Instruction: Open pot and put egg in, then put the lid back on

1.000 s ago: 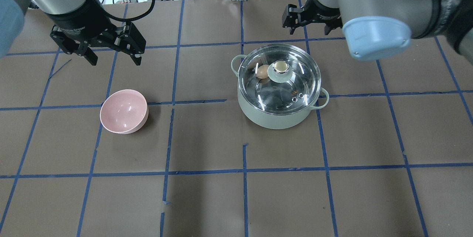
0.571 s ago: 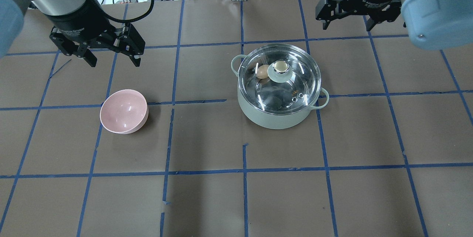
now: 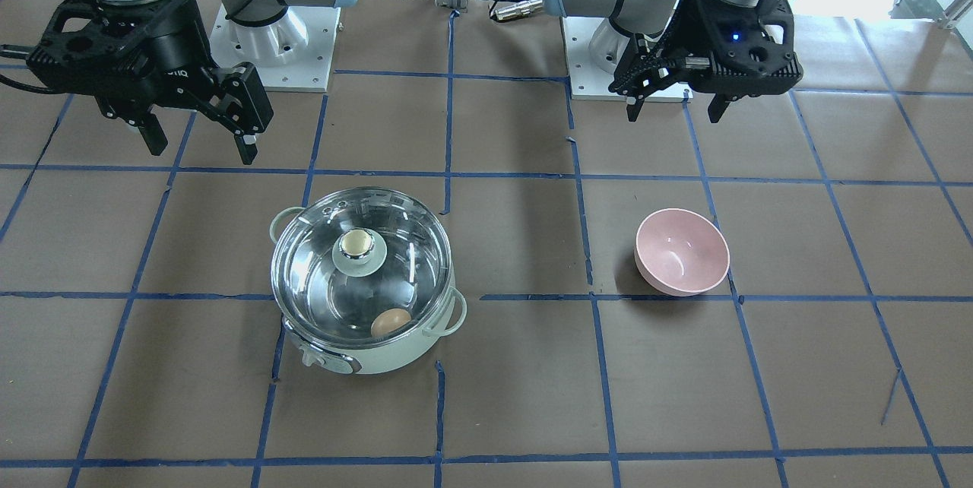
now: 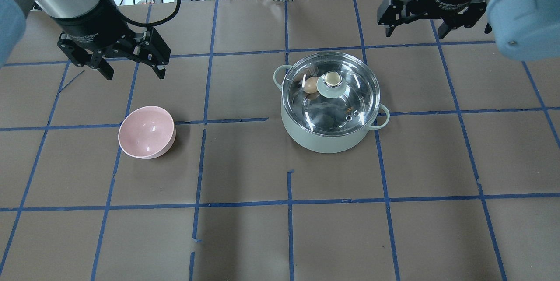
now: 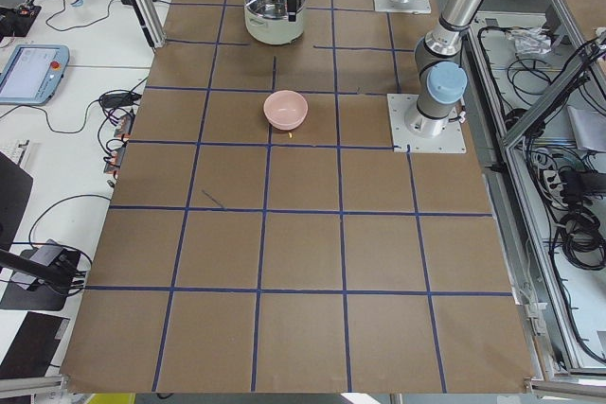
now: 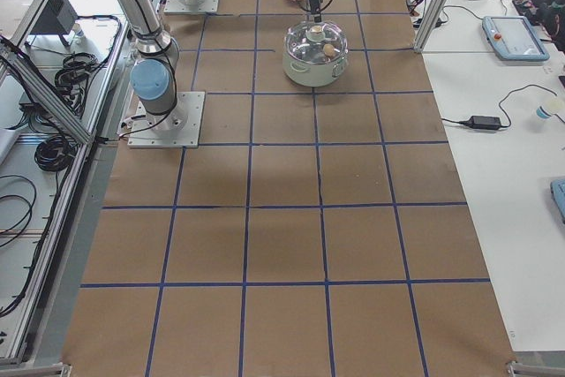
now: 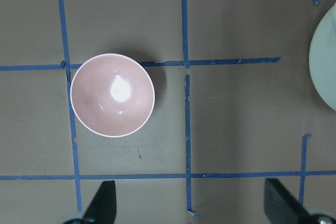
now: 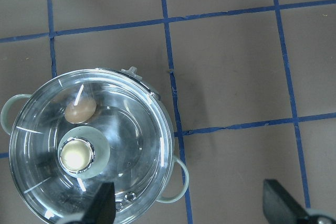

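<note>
Lid [image 4: 350,97] sits on pot [image 4: 328,143]; egg [image 4: 311,84] inside, under the glass, by the wall. Pink bowl [image 4: 146,132] well apart, inside bare. L gripper [image 4: 133,72] & R gripper [image 4: 414,32] hang w/ jaws wide, gripping nothing.

mint-green pot [image 4: 326,138], brown egg [image 4: 311,84], pink bowl [image 4: 147,132], blue-gridded table [image 4: 245,237]
</note>
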### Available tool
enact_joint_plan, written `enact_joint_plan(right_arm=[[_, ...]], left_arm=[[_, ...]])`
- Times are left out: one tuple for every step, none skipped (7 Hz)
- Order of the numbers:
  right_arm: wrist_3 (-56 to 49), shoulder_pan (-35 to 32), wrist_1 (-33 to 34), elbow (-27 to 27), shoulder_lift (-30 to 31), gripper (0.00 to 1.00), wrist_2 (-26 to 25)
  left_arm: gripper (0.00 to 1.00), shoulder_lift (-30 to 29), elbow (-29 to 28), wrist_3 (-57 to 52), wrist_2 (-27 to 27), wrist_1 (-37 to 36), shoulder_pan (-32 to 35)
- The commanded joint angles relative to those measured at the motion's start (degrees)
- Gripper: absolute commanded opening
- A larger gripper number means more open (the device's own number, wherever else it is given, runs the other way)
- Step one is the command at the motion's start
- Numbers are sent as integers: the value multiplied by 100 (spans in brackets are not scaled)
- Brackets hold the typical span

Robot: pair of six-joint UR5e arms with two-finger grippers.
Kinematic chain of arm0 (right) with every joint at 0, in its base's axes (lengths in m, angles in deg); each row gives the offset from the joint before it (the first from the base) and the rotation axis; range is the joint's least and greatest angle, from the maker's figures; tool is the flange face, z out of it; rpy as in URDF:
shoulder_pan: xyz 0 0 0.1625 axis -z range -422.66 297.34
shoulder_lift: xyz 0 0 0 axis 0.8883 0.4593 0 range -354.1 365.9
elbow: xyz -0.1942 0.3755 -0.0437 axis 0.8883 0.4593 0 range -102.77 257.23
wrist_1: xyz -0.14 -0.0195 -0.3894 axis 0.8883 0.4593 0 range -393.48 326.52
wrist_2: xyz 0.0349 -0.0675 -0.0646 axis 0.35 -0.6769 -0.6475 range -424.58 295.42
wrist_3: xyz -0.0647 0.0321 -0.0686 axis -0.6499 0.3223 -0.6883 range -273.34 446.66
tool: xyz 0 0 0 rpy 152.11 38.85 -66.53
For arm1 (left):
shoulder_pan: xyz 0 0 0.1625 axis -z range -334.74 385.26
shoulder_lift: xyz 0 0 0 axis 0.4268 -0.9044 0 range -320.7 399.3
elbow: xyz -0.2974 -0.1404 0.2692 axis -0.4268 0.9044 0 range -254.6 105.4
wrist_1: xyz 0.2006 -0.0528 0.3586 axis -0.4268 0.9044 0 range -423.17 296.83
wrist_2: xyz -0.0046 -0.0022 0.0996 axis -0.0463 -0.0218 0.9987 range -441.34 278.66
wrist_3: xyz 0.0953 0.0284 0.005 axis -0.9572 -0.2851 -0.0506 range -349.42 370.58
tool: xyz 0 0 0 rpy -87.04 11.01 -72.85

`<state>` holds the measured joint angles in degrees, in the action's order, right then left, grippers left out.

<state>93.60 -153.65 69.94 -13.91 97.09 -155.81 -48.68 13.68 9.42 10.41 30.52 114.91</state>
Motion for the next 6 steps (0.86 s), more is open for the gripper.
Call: enact_joint_plan(right_arm=[[0, 2, -5, -9, 4, 100, 0], [0, -6, -14, -27, 22, 100, -17], [9, -15, -206, -1, 83, 100, 17], [43, -6, -468, 17, 127, 100, 87], [105, -24, -680, 0, 223, 100, 97], [114, -50, -699, -26, 233, 100, 97]], left_arm=[[100, 0, -4, 1, -8, 0, 0], [100, 0, -4, 1, -8, 0, 0], [100, 0, 5, 1, 1, 0, -9], [100, 0, -4, 1, -17, 0, -1], [100, 0, 5, 1, -26, -9, 0], [100, 0, 5, 1, -17, -17, 0]])
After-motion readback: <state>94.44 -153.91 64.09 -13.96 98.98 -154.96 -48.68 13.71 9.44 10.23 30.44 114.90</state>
